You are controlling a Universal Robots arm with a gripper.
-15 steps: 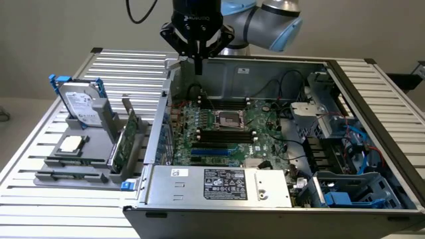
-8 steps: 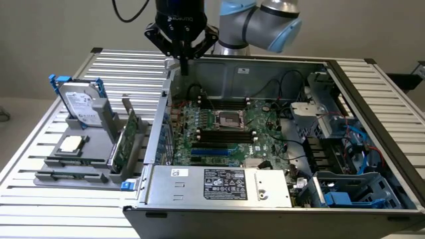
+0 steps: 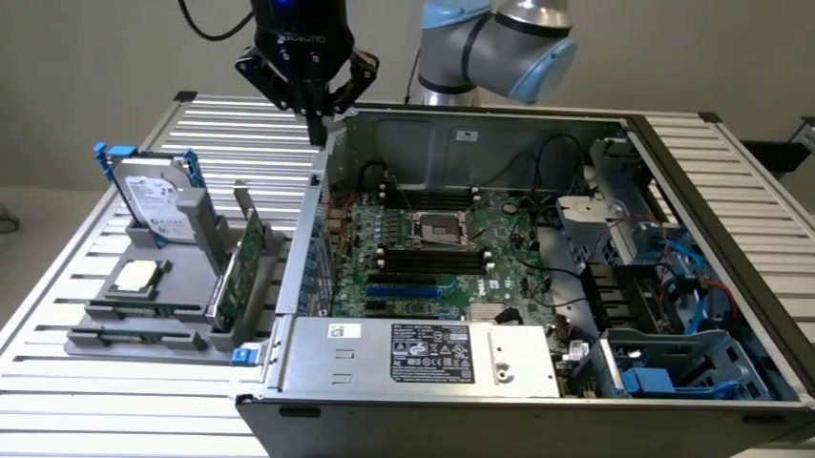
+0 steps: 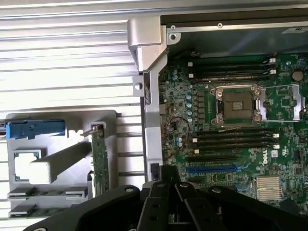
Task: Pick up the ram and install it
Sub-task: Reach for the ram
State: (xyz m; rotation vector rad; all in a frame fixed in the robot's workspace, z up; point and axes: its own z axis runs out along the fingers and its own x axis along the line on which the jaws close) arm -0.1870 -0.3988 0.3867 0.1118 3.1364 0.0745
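My gripper (image 3: 315,119) hangs above the back corner of the open computer case's left wall (image 3: 305,239), its fingers drawn together with nothing visible between them. In the wrist view the gripper (image 4: 168,188) sits over that same wall, beside the motherboard (image 4: 226,120). The ram (image 3: 143,309) lies as a thin stick in a front groove of the grey holder (image 3: 95,320) in the exterior view's left, well away from the gripper; the wrist view shows it as the ram (image 4: 48,193). Black memory slots (image 3: 433,258) flank the CPU socket (image 4: 238,103).
On the holder stand a silver hard drive (image 3: 159,200) with blue rails, a green expansion card (image 3: 236,267) on edge, and a CPU (image 3: 137,277). The power supply (image 3: 421,358) closes the case's front; cables and drive bays (image 3: 662,286) fill its right side. Slatted table (image 3: 76,401) all around.
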